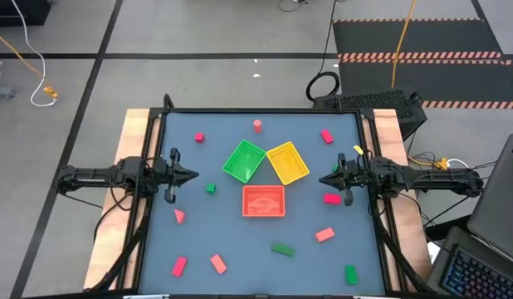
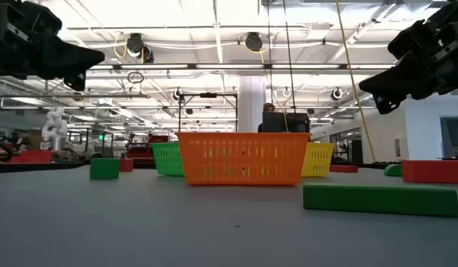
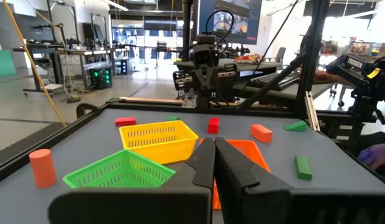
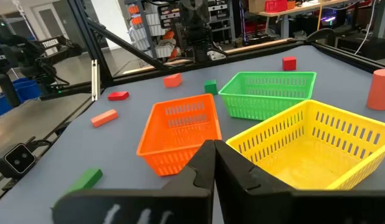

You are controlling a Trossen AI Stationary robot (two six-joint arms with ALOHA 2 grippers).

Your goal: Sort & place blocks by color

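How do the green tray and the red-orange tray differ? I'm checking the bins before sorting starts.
The green tray sits turned like a diamond; the red-orange tray lies square to the table's edges. The green tray is farther from the table's near edge and touches the yellow tray; the red-orange tray sits nearer, just below both. Both are rectangular, mesh-sided and hold no blocks.

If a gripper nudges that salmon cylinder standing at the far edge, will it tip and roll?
Probably. The salmon cylinder stands upright on a small round end, so a high push could topple it. On its side it would likely roll across the smooth table. It looks solid and rigid.
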